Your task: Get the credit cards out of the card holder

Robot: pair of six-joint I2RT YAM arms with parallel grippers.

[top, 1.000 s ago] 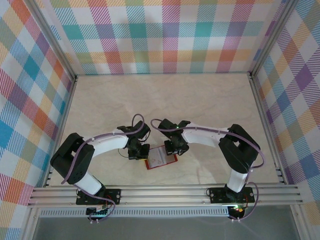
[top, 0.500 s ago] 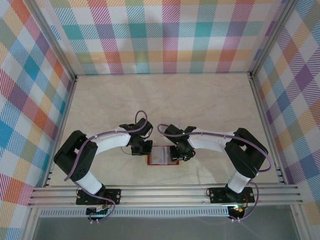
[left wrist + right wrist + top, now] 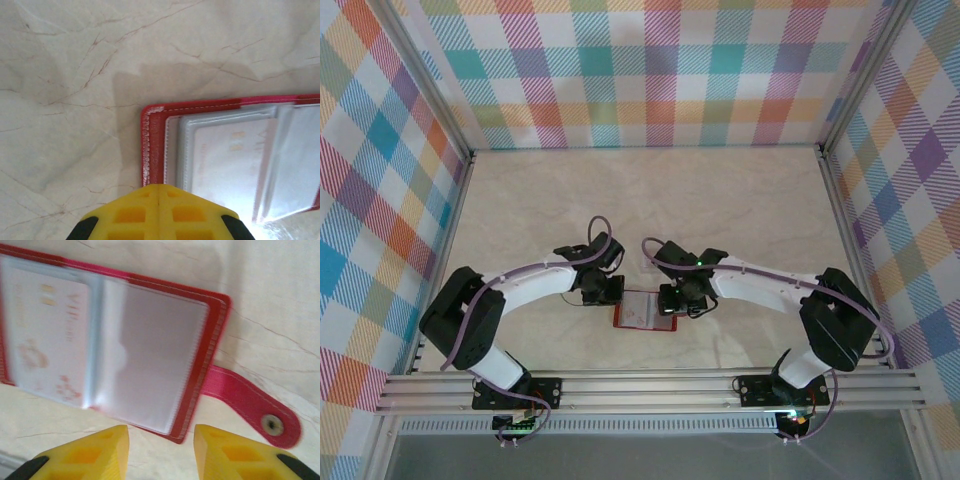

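Card holder (image 3: 645, 311) is seen lying open and flat on the table (image 3: 650, 200), near the front edge, between the two grippers. Left gripper (image 3: 603, 290) is placed just beside its left end, right gripper (image 3: 680, 300) at its right end.

In the left wrist view the left gripper (image 3: 158, 200) is closed, its yellow fingers pressed together with nothing between them, just beside the holder's red stitched corner (image 3: 152, 145).

In the right wrist view the right gripper (image 3: 160, 437) is partly open and nothing is gripped. The holder's corner (image 3: 200, 370) is seen just beyond the gap.

The holder's long axis runs left-right in the top view, with the clear pockets facing up. One credit card (image 3: 45, 340) is seen inside a pocket. The snap tab (image 3: 255, 410) sticks out from the end nearest the right gripper.

Versus a second ago, the holder was tilted and now lies squarer to the front edge. The right arm is stretched further out.
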